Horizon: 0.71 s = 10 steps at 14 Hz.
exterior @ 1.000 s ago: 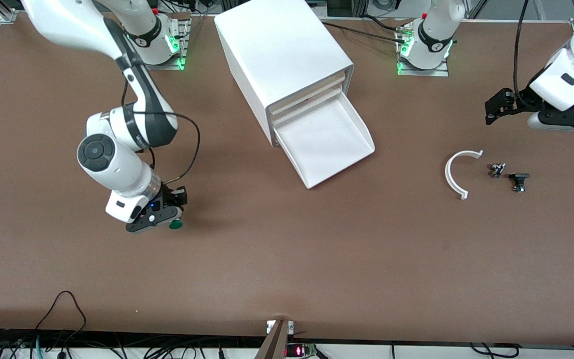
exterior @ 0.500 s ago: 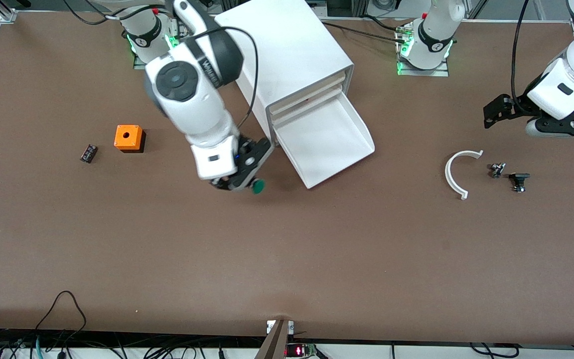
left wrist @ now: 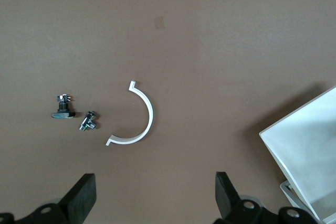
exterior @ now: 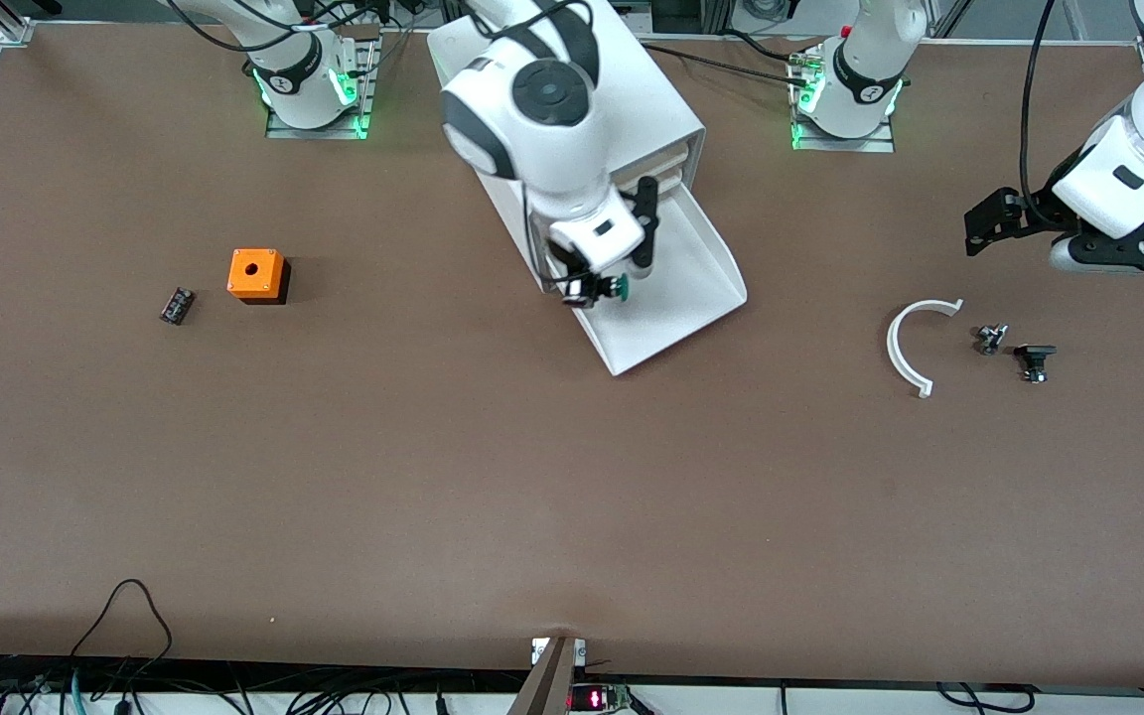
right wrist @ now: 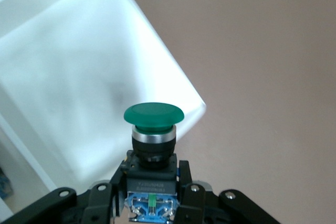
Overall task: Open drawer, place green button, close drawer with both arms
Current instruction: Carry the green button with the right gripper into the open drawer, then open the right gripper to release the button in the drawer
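1. Brown tabletop [exterior: 572, 516] fills the foreground, bare on the side nearest the front camera; farther in, a white arc [exterior: 915, 343] and two small black parts [exterior: 1014, 350] lie toward the left arm's end.

2. Toward the right arm's end sit an orange cube [exterior: 255, 274] with a hole and, beside it, a small dark piece [exterior: 176, 305], both well apart from the action.

3. At mid-table, the drawer [exterior: 676, 298], lowest of three in the white cabinet [exterior: 557, 109], stands pulled fully out, its tray showing nothing inside in the front and right wrist views.

4. The right gripper [exterior: 600, 285] hangs over the drawer's edge nearest the right arm's end, its fingers clamped on the dark body of the button [exterior: 616, 288], whose green cap [right wrist: 153, 115] points out over the white tray.

5. The step in hand appears to be the placing: the opening looks done, and the button is carried but not yet set down.

6. The next move likely calls for bringing the button a little farther over the tray floor, lowering it, and parting the fingers low enough that it does not bounce or roll against the shallow walls.

7. The left gripper [exterior: 991, 214] waits above the table near the arc, its fingers [left wrist: 79, 199] spread wide and holding nothing; closing the drawer remains.
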{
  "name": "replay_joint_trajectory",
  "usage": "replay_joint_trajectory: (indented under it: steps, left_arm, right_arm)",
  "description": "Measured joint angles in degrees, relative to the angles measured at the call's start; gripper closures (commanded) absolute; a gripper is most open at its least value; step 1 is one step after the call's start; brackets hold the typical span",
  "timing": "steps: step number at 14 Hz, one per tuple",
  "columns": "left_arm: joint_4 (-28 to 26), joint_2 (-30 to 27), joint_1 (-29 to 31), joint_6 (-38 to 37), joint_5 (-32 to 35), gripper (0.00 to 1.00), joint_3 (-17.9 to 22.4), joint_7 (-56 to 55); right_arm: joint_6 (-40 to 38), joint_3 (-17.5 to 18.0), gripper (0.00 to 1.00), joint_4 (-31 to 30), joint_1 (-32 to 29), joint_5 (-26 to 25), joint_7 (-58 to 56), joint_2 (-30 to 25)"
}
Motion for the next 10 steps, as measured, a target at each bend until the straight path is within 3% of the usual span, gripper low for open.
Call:
replay_joint_trajectory:
  steps: [4, 8, 9, 10]
  left_arm:
    - [0.02, 0.00, 0.12, 0.00, 0.00, 0.00, 0.03, -0.07]
    - [0.06, 0.00, 0.12, 0.00, -0.01, 0.00, 0.03, -0.08]
    - [0.07, 0.00, 0.12, 0.00, -0.01, 0.00, 0.02, -0.08]
    - [0.07, 0.00, 0.12, 0.00, -0.01, 0.00, 0.03, -0.08]
  right_arm:
    - [-0.45, -1.32, 0.82, 2.05, 5.04, -2.91, -3.31, 5.14]
    - [-0.38, -4.95, 0.80, 2.75, 10.02, -3.42, -5.13, 9.78]
    - [-0.37, -5.56, 0.66, 2.93, 10.95, -3.49, -5.66, 10.50]
    - [-0.37, -5.90, 0.24, 3.06, 11.59, -3.60, -5.95, 11.06]
